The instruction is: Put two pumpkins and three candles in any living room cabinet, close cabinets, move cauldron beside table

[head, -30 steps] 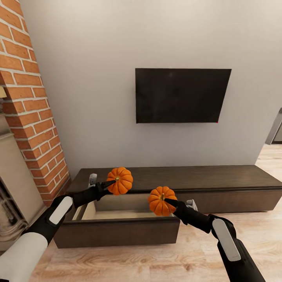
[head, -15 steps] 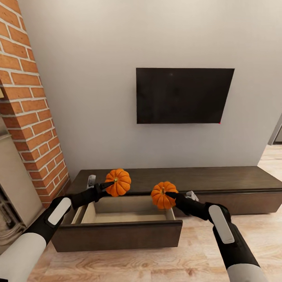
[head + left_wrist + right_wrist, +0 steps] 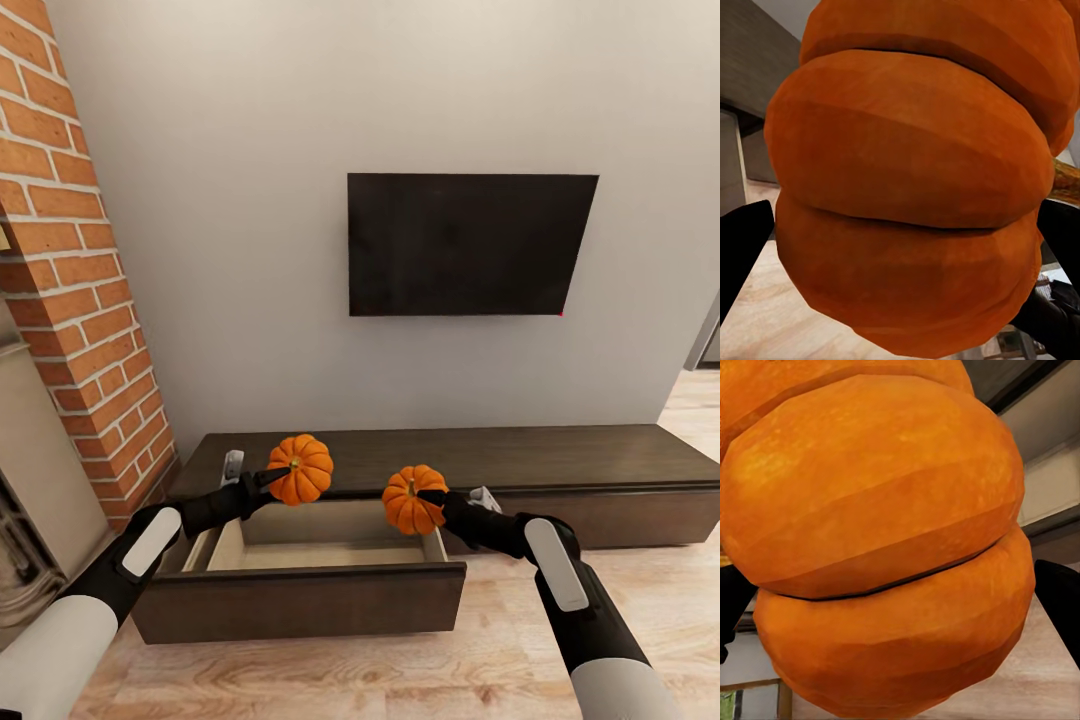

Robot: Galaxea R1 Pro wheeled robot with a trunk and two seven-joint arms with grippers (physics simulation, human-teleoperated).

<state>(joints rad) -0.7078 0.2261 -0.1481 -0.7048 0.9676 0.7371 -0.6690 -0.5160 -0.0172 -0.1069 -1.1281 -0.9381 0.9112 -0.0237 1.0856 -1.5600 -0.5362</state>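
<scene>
Pumpkins point(image 3: 301, 468) point(image 3: 413, 499), stems facing the robot, sit clamped in each tool point(image 3: 277, 472) point(image 3: 432, 497).

On my head camera, my left arm point(image 3: 120, 570) is a smooth white tube nearest the camera, turning to matte black casing further out. A long, rounded light-grey panel is set into the black forearm. Beyond it the wrist narrows into a slim black link ending in my left tool point(image 3: 282, 474), a thin black pair of fingers with a small pale grey bracket point(image 3: 232, 466) just behind them. My right arm point(image 3: 580, 620) matches: white near section, black forearm with the same light-grey oval inlay, slim black wrist, and my right tool point(image 3: 432, 496) with its own pale grey piece point(image 3: 486, 497). In both wrist cameras, the finger pads point(image 3: 742, 247) point(image 3: 1061, 600) look flat, dark, and unmarked.
</scene>
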